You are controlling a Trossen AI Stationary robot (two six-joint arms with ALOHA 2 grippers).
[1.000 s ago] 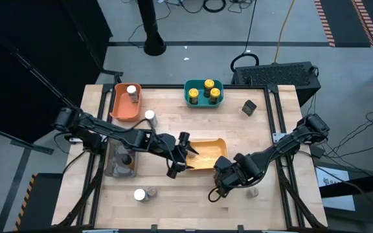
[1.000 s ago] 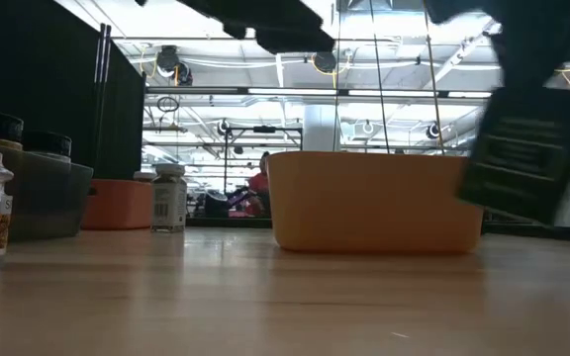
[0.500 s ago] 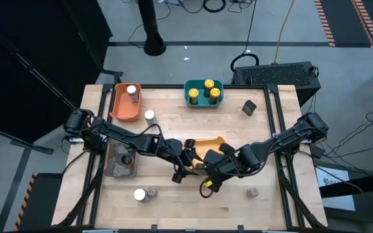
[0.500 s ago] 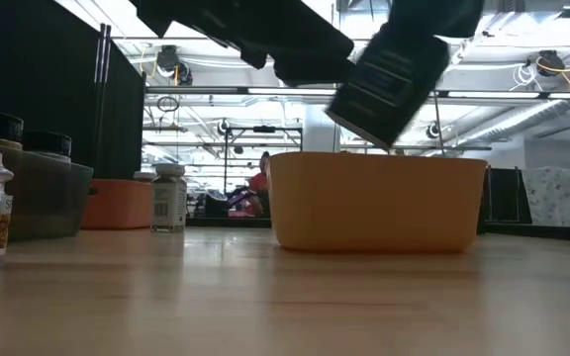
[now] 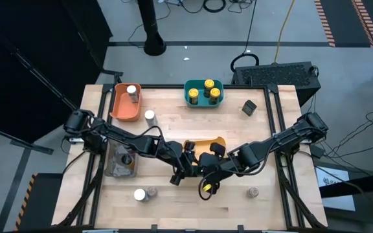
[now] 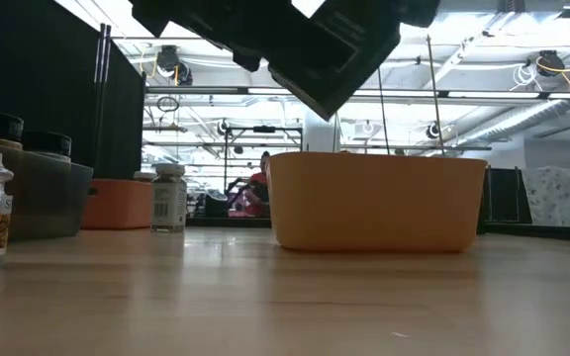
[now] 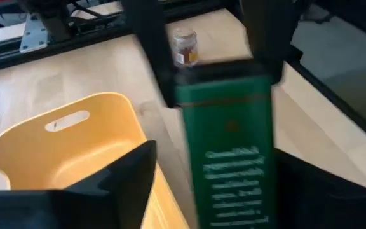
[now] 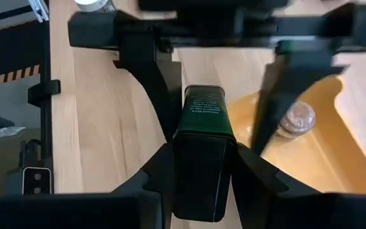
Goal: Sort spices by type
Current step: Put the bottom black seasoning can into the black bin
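Over the middle of the tabletop (image 5: pixel 173 129), at the near left corner of the yellow bin (image 5: pixel 207 144), the two arms meet. The right gripper (image 8: pixel 199 191) has its jaws closed on a dark green rectangular tin (image 8: pixel 200 143) with pale lettering, holding it by its sides above the wood just beside the bin. The left gripper (image 5: pixel 185 163) faces it from the left with jaws spread wide, one finger on each side of the tin; whether they touch it cannot be told. In the left wrist view the same tin (image 7: pixel 230 159) stands between that arm's two dark fingers.

Inside the yellow bin lies one small jar (image 8: pixel 295 119). The teal bin (image 5: pixel 203 93) at the far edge holds three yellow-lidded jars (image 5: pixel 208 84). The orange bin (image 5: pixel 125 102) at the far left holds a white-lidded jar (image 5: pixel 132 90), and another white-lidded jar (image 5: pixel 149 116) stands on the wood just outside it. The grey bin (image 5: pixel 122 160) at the left holds a dark-lidded jar (image 5: pixel 125 158). Near the front left, a white-lidded jar (image 5: pixel 139 194) and a grey-lidded one (image 5: pixel 152 193) stand side by side. One small jar (image 5: pixel 253 191) stands alone at the near right, and a dark tin (image 5: pixel 248 107) sits at the far right.
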